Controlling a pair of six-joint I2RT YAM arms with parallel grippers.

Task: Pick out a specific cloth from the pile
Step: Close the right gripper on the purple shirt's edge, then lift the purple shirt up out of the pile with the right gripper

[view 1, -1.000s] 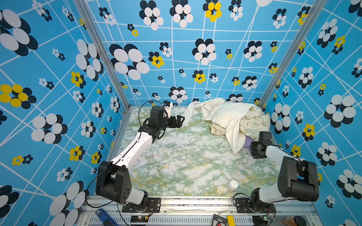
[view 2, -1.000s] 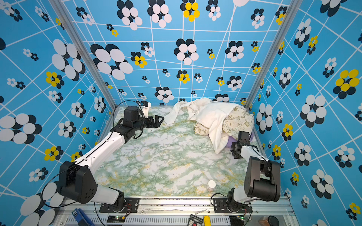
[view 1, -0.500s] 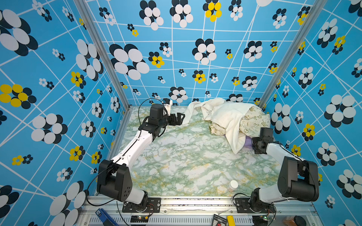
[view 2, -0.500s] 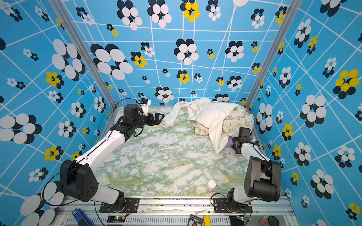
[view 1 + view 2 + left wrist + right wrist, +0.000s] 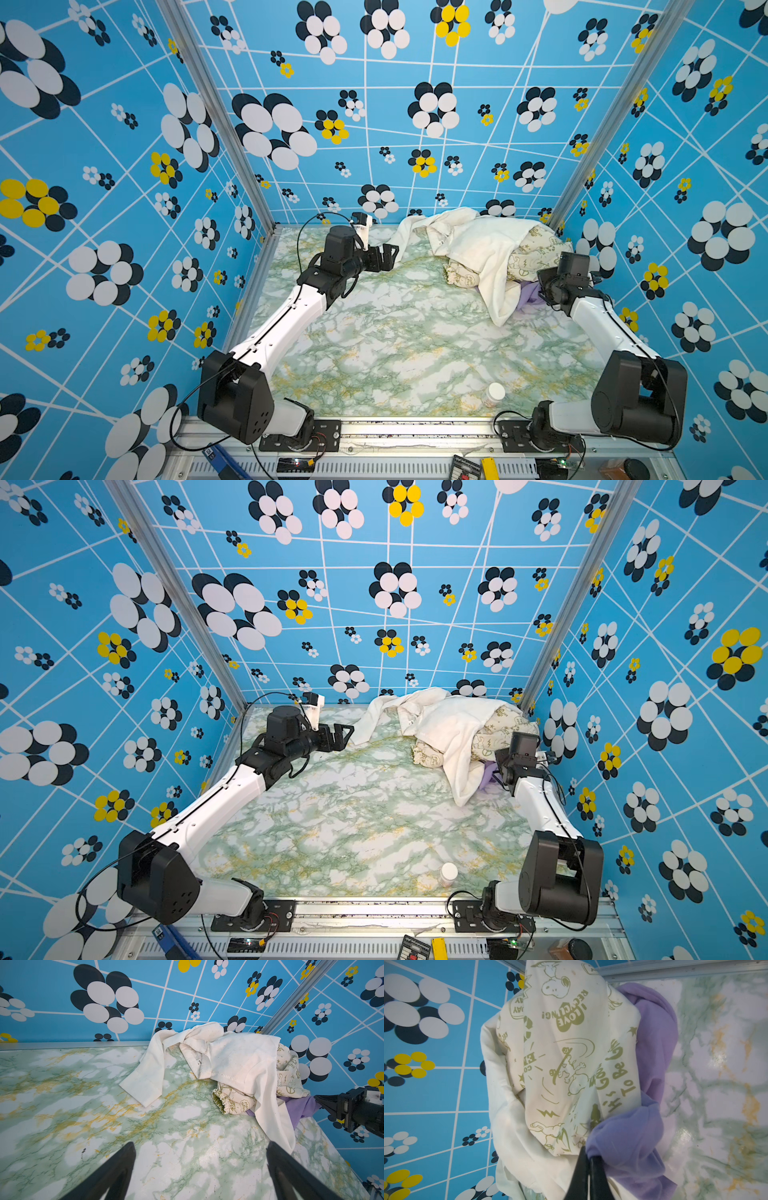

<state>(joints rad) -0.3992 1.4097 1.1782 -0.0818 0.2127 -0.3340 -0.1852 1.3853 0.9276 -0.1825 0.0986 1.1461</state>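
— Position of the cloth (image 5: 528, 294)?
— Lavender, at the 4 o'clock edge of the pile (image 5: 490, 270), tucked under the cream-white cloth (image 5: 473, 245) and the cartoon-printed cloth (image 5: 540, 249), near 2 o'clock on the surface (image 5: 395, 340).
— Your grippers?
— My right gripper (image 5: 588, 1158) is pinched together on a fold of it. My left gripper (image 5: 200, 1145) hangs spread wide between 11 and 12 o'clock, holding nothing.

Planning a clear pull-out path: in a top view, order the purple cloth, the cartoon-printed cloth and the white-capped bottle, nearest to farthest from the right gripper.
1. Purple cloth: pinched in the right gripper.
2. Beige cartoon-printed cloth: just behind it.
3. White-capped bottle: at the front edge of the table.
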